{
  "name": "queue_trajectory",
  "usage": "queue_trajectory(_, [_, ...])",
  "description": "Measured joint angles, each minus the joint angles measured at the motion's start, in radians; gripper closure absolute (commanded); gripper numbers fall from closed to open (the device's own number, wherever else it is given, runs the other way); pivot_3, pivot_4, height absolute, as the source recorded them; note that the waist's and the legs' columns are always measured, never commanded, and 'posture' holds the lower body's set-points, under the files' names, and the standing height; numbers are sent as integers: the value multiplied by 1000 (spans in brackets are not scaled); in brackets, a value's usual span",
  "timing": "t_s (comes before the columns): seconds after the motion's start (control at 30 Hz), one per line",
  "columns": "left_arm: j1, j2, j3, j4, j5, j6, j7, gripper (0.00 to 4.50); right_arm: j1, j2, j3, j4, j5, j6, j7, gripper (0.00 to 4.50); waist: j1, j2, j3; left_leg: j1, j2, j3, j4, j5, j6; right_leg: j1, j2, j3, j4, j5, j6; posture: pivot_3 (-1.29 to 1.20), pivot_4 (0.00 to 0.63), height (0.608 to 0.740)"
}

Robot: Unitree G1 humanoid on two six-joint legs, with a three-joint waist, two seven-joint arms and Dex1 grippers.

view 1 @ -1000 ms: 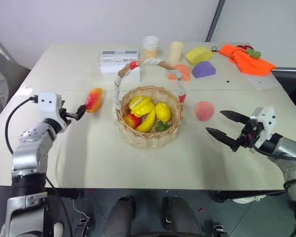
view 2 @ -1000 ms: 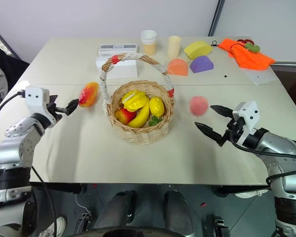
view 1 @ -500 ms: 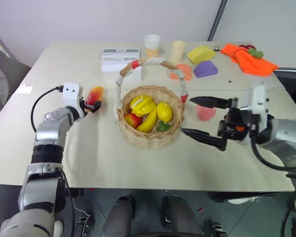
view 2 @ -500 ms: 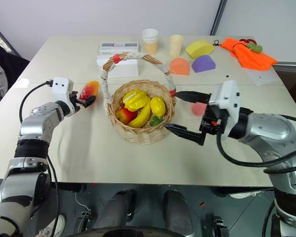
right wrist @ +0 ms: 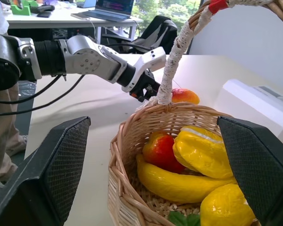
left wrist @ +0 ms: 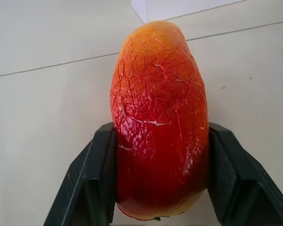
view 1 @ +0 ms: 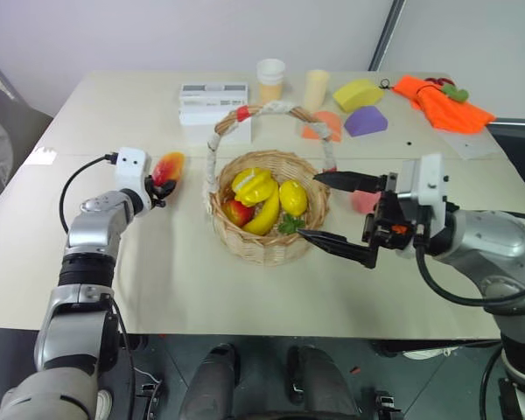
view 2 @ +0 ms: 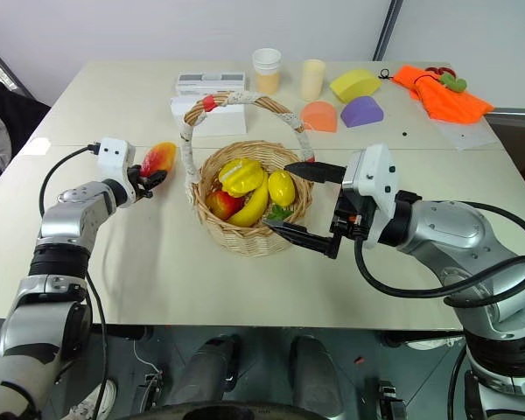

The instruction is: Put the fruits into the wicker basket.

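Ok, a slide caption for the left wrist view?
Left gripper shut on the mango, jaws pressing both its sides, above the table.

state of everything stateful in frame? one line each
mango: gripped by left hand, on table
left hand: shut on mango
right hand: open, empty, beside basket
peach: loose on table
wicker basket: upright, holds fruit
cup: upright

The peach (view 1: 364,202) near the table's (view 1: 157,289) right edge is mostly hidden behind the right gripper (view 1: 332,210), but the mango and the wicker basket (right wrist: 132,197) are fully in frame.
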Motion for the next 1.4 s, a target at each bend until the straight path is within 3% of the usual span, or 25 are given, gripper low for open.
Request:
queue_trajectory(0.2, [204, 76, 86, -235, -51, -14, -64, 2243, 45, -7, -18, 5, -16, -8, 5, 0, -9, 0, 0, -1, 1, -1, -1, 0, 0, -2, 0, 2, -1, 0, 0, 0, 150, 740])
queue_trajectory(0.27, [330, 108, 147, -384, -132, -17, -154, 2243, 71, -21, -47, 17, -18, -9, 9, 0, -11, 0, 0, -1, 2, -1, -2, 0, -1, -2, -3, 3, -2, 0, -1, 0, 150, 740])
queue_trajectory(0.37, [554, 193, 263, -673, -364, 71, -361, 2243, 93, -38, -78, 64, -32, -21, 28, 0, -16, 0, 0, -2, 1, 0, -2, 1, -1, -2, -6, 3, -5, -1, -6, 0, 150, 740])
queue_trajectory(0.43, [616, 252, 304, -826, -514, 153, -465, 2243, 96, -39, -86, 111, -46, -35, 42, 0, -4, 2, 1, -2, 1, 1, -1, 1, -2, 0, -7, 3, -6, 0, -8, 0, 150, 740])
queue_trajectory(0.53, [590, 291, 299, -953, -644, 241, -485, 2243, 90, -37, -76, 154, -64, -54, 60, 0, 7, 4, 1, -1, 1, 2, 1, 1, -2, 4, -8, 0, -6, 0, -10, 0, 150, 740])
queue_trajectory(0.67, [420, 286, 156, -1036, -671, 307, -411, 2243, 64, -29, -64, 201, -86, -76, 67, 0, 3, 4, 1, -1, 1, 5, 2, 2, -2, 5, -6, 0, -6, 1, -9, 0, 150, 740])
queue_trajectory(0.73, [279, 236, 30, -1027, -613, 330, -335, 2243, 63, -23, -63, 222, -95, -78, 63, 0, 3, 3, 1, -1, 1, 8, 2, 2, -2, 5, -5, 0, -6, 2, -4, 0, 150, 740])
queue_trajectory(0.9, [157, 164, -172, -964, -451, 329, -249, 2243, 85, 8, -63, 259, -137, -79, 13, 0, -6, 3, 1, 0, 2, 15, 0, 1, -1, 2, -2, 3, -5, 4, 1, 0, 150, 740])
queue_trajectory(0.97, [137, 135, -207, -942, -423, 324, -241, 1480, 98, 25, -57, 285, -184, -88, -22, 0, -6, 3, 1, 0, 3, 15, 0, 1, -1, 1, 0, 3, -4, 4, 1, 0, 150, 740])
queue_trajectory(1.07, [123, 122, -217, -925, -412, 315, -250, 185, 99, 55, -37, 354, -277, -127, -91, 0, -8, 3, 1, 0, 3, 16, 0, 1, -1, 0, 0, 4, -4, 4, 1, 0, 150, 740])
queue_trajectory(1.1, [125, 124, -213, -926, -414, 313, -261, 65, 93, 72, -36, 393, -318, -149, -124, 0, -9, 3, 1, 0, 3, 16, 1, 1, -1, 0, 0, 5, -4, 4, 1, 0, 150, 740])
queue_trajectory(1.4, [324, 222, -88, -987, -480, 279, -402, 65, -30, 148, -2, 638, -461, -205, -223, 0, -26, 4, 1, 1, 4, 20, 0, 1, -1, 0, 0, 9, -3, 4, 0, 0, 150, 740])
